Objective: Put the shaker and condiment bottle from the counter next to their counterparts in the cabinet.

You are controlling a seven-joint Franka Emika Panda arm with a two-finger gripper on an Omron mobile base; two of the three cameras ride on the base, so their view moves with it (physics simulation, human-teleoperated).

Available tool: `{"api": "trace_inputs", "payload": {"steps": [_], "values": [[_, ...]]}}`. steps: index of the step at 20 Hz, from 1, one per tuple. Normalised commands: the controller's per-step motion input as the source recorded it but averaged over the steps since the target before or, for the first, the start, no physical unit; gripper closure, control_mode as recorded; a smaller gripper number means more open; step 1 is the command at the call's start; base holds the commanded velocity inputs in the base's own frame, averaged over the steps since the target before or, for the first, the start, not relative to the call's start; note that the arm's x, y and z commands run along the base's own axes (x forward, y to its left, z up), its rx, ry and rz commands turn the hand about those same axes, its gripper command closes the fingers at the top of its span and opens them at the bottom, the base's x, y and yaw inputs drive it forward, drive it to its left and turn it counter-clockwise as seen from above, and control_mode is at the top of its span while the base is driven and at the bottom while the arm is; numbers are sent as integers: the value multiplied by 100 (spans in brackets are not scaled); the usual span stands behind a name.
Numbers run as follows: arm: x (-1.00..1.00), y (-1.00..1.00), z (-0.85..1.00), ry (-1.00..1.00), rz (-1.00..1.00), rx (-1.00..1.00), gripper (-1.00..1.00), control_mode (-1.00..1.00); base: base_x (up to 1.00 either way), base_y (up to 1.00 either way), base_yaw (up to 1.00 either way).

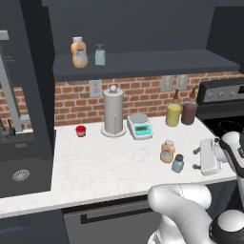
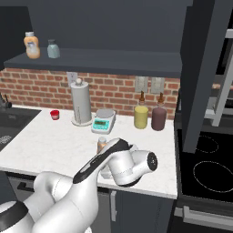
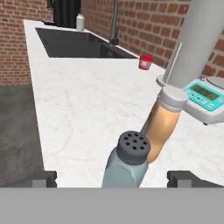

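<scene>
The pincer [image 3: 112, 178] is spread wide, its two dark fingertips [image 3: 43, 178] standing apart on either side of the shaker [image 3: 126, 162], neither touching it. The shaker stands upright on the desk [image 3: 83, 113], directly ahead between the tips. Just behind it, almost touching, stands the condiment bottle [image 3: 164, 124]. Farther ahead of the pincer come the scale [image 3: 204, 97], the tall silver cylinder [image 3: 199, 39] and a small red cup [image 3: 145, 62]. High above, on the cabinet [image 1: 143, 64] shelf, their counterparts [image 1: 79, 52] stand side by side.
</scene>
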Motion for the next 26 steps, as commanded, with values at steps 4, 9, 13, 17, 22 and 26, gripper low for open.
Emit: {"api": "trace_inputs", "payload": {"steps": [4, 9, 13, 17, 22, 26], "values": [[16, 5, -16, 4, -6, 6, -100, -100, 0, 0, 0], [20, 4, -21, 13, -6, 7, -100, -100, 0, 0, 0], [8, 0, -17, 13, -1, 7, -100, -100, 0, 0, 0], [6, 0, -12, 11, 0, 9, -100, -100, 0, 0, 0], [4, 0, -12, 10, 0, 12, -100, -100, 0, 0, 0], [9, 0, -14, 10, 0, 12, -100, -100, 0, 0, 0]]}}
